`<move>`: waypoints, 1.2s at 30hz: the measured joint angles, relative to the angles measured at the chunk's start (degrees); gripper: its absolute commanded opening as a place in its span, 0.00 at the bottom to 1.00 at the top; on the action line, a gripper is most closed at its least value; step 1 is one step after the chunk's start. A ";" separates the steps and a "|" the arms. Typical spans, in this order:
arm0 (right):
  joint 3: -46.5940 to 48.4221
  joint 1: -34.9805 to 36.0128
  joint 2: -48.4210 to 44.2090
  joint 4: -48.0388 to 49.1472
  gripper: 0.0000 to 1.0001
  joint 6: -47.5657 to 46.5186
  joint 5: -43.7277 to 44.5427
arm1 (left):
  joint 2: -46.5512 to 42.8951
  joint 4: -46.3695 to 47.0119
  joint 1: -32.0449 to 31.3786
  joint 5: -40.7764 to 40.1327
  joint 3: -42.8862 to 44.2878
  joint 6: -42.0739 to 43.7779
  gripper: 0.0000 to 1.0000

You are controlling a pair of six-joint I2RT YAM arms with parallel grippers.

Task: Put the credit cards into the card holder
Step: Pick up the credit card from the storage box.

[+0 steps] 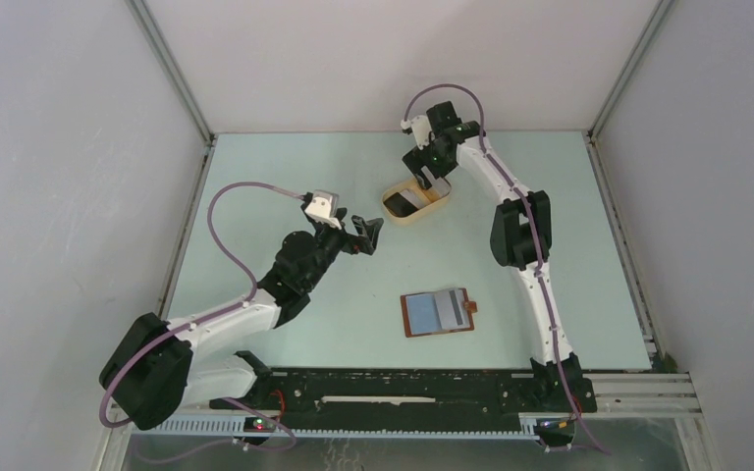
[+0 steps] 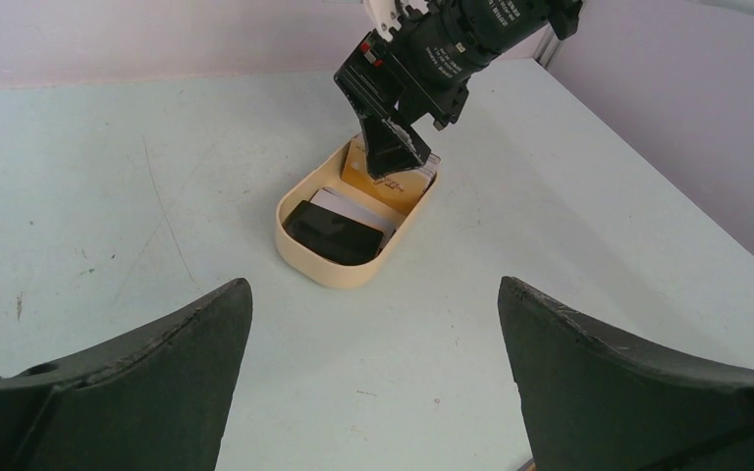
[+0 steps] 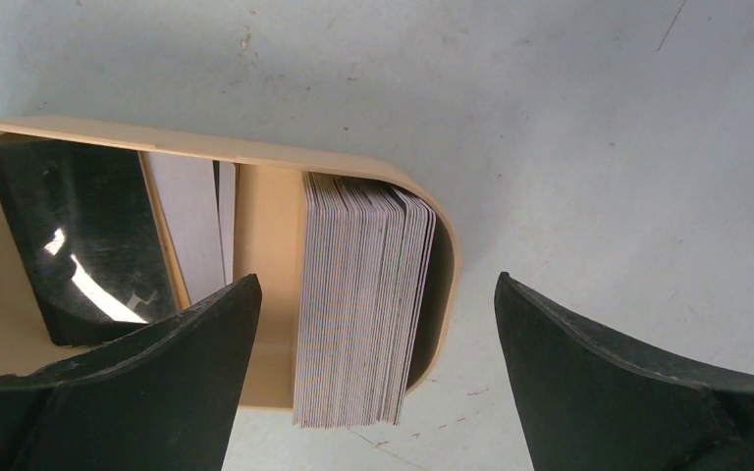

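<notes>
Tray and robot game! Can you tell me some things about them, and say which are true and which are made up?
1. The wallet lies open on the table. True.
2. The right gripper holds a card. False: it is open over the card stack in the tray, gripping nothing.
3. A black card lies in the tray. True.
4. The left gripper is shut. False: it is open and empty, off to the side of the tray.
5. The wallet sits inside the tray. False: it lies on the table, well apart from the tray.
</notes>
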 measured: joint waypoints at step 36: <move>-0.66 0.70 0.90 0.66 0.83 -0.22 6.21 | 0.17 0.68 0.00 0.87 0.00 -0.42 1.00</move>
